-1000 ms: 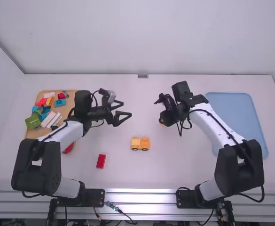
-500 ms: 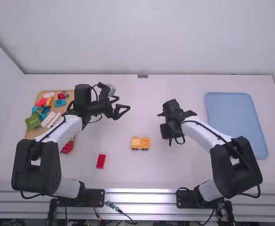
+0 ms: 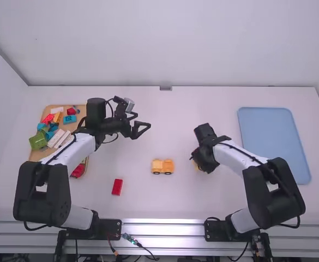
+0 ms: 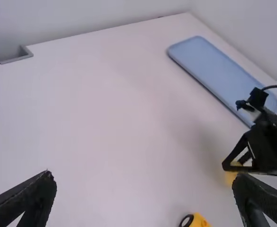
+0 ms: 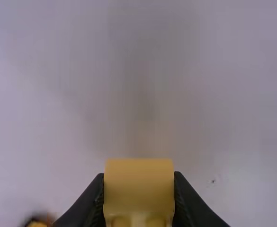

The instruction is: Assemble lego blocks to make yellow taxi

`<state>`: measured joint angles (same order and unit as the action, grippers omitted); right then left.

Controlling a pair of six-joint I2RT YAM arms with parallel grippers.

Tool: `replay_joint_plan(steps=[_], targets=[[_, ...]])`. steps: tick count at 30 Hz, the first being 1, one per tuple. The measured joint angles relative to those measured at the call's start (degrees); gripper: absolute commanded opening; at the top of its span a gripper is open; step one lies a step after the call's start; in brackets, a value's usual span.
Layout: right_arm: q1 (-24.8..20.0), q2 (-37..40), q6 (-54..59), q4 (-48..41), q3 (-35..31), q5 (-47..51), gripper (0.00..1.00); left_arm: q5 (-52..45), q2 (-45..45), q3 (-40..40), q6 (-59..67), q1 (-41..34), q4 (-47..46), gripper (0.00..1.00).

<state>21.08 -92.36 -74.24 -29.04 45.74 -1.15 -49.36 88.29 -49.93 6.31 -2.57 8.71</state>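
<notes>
My left gripper [image 3: 143, 130] stands open above the table's middle-left in the high view; in the left wrist view the left gripper [image 4: 145, 189] has its fingers wide apart with nothing between them. My right gripper [image 3: 195, 162] is low over the table, right of the yellow wheeled piece [image 3: 162, 166]. In the right wrist view the right gripper [image 5: 138, 198] is shut on a yellow block [image 5: 138, 187], with a finger on each side. That yellow block [image 4: 231, 176] also peeks out under the right gripper's fingers in the left wrist view.
A tan tray [image 3: 46, 154] with several coloured blocks lies at the left, partly behind the left arm. One red block [image 3: 117, 186] rests on the table at the front left. On the right is a blue tray [image 3: 274, 136].
The right gripper has gone down toward the table and to the front and turned, and the yellow block shows beside it. My left gripper shifted slightly back and left at first, then stayed still. The yellow wheeled piece has not moved.
</notes>
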Motion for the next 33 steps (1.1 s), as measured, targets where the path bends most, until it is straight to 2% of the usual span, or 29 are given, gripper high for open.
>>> replay_joint_plan(steps=[5,9,16,26,27,30,33], targets=[[0.1,0.0,-18.7,0.3,0.0,-1.2,0.0,0.0,0.0,0.0,0.0,0.0,-0.4,0.99],[0.1,0.0,-28.0,0.1,0.0,-2.2,0.0,0.1,0.0,0.0,0.0,0.0,-0.6,0.99],[0.1,0.0,-36.3,1.6,-1.4,-2.9,0.0,0.1,0.0,0.0,0.0,0.0,-0.6,0.99],[3.1,0.0,-42.2,12.5,-7.3,-1.9,0.0,0.1,0.0,0.0,0.0,0.0,-0.8,0.99],[3.2,0.0,-42.4,12.7,-7.4,-1.6,0.06,0.1,0.0,0.0,0.0,0.0,-0.8,0.99],[3.5,0.0,-43.0,12.7,-7.6,-0.6,0.42,0.1,0.0,0.0,0.0,0.0,-0.9,0.99],[3.5,0.0,-42.8,13.0,-7.6,-0.1,0.65,0.1,0.0,0.0,0.0,0.0,-0.9,0.99]])
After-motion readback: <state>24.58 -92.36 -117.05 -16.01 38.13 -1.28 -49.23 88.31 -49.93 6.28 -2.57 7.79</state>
